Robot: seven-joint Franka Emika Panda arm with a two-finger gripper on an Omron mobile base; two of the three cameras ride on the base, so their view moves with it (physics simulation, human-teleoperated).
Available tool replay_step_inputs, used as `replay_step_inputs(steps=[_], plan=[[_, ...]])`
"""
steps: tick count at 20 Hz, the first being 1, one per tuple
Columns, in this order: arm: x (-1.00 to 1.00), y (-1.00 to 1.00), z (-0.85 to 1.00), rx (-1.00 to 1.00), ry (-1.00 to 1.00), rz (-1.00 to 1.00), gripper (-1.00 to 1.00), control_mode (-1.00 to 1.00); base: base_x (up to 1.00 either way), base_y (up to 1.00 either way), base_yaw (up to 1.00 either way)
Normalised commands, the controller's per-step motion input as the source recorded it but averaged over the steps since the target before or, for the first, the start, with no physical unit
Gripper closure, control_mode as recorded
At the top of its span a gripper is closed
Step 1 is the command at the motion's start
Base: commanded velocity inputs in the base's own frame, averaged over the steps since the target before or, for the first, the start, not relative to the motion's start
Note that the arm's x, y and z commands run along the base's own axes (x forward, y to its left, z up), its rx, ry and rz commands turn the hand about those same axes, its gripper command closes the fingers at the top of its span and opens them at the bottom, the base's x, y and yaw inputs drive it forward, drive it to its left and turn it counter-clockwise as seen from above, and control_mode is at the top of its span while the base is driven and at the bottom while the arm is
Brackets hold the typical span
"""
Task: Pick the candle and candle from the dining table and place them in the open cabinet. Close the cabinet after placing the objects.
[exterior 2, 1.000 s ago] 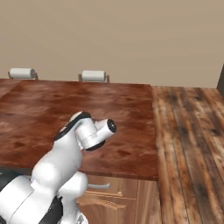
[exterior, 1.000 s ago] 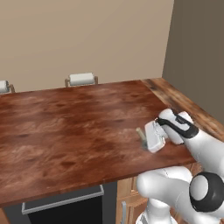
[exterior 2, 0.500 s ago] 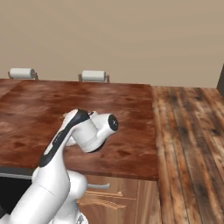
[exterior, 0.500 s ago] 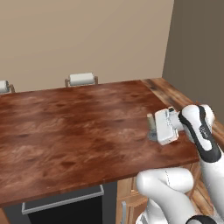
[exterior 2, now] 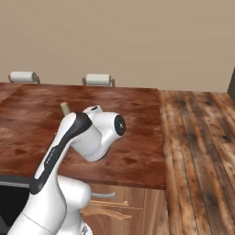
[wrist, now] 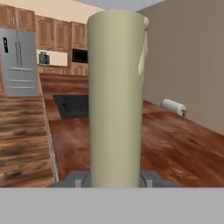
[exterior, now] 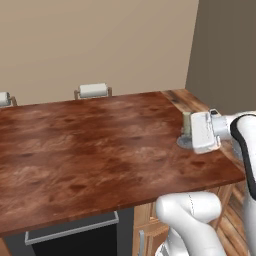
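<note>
A short beige candle (exterior: 186, 122) on a grey round base is held at the right end of the dining table (exterior: 90, 145), well above its glossy reddish-brown top. My gripper (exterior: 190, 132) is shut on it from the right, with the white hand behind it. The candle (wrist: 116, 96) stands upright and very close in the hand view, and its grey base (wrist: 76, 179) shows at the bottom. Its top (exterior 2: 65, 108) peeks out behind my arm in the right base view. The open cabinet is out of view.
Two chair backs with white rolls (exterior: 93, 90) (exterior: 3, 98) stand along the table's far edge. A plank floor (exterior 2: 197, 137) lies to the right of the table. The hand view looks at a distant fridge (wrist: 19, 61), wall cupboards (wrist: 52, 30) and a dark cooktop (wrist: 72, 105).
My gripper has carried the beige candle to the right and a little upward over the table's right end. The table and chairs have stayed in place.
</note>
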Motion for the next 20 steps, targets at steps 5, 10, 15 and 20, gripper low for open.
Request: replay_step_inputs(steps=[5,10,15,20], plan=[[-0.3,-0.31,0.78,0.16,0.0,0.0,1.0,-1.0,0.0,0.0,0.0],[-0.22,-0.24,0.4,0.11,0.0,0.0,1.0,-1.0,0.0,0.0,0.0],[-0.01,0.0,0.0,0.0,0.0,0.0,1.0,-1.0,0.0,0.0,0.0],[-0.32,-0.04,0.01,0.0,-0.04,-0.04,1.0,-1.0,0.0,0.0,0.0]])
